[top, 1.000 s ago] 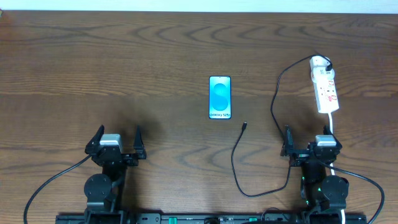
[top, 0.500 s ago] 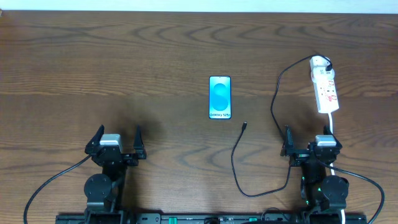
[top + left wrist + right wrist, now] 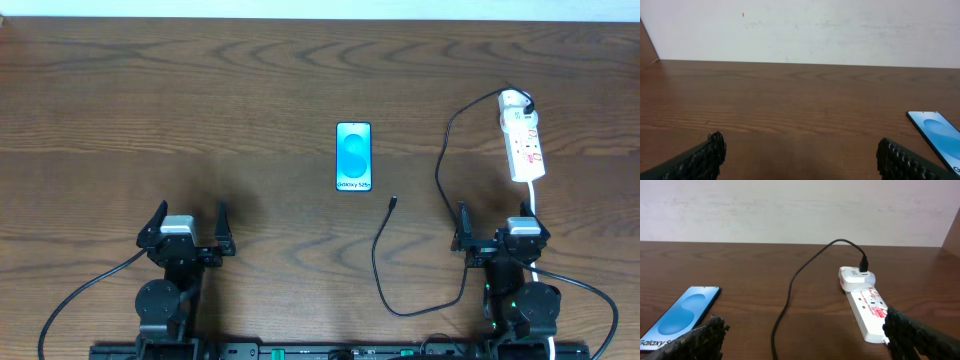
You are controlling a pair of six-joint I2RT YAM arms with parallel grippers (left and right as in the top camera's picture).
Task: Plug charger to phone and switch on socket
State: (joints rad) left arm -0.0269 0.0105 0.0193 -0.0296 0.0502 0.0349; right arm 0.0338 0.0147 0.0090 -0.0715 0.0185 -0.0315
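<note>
The phone [image 3: 354,156] lies flat at the table's middle, screen up; it also shows in the left wrist view [image 3: 936,134] and in the right wrist view [image 3: 682,314]. The black charger cable [image 3: 378,262] runs from the socket in a loop, its connector tip [image 3: 393,203] lying just below and right of the phone. The white socket [image 3: 523,143] lies at the right, and shows in the right wrist view [image 3: 868,309] with a white charger block in its far end. My left gripper [image 3: 188,225] is open and empty at the front left. My right gripper [image 3: 497,228] is open and empty, in front of the socket.
The socket's white cord [image 3: 535,205] runs down past the right arm. The table's far edge meets a white wall [image 3: 800,30].
</note>
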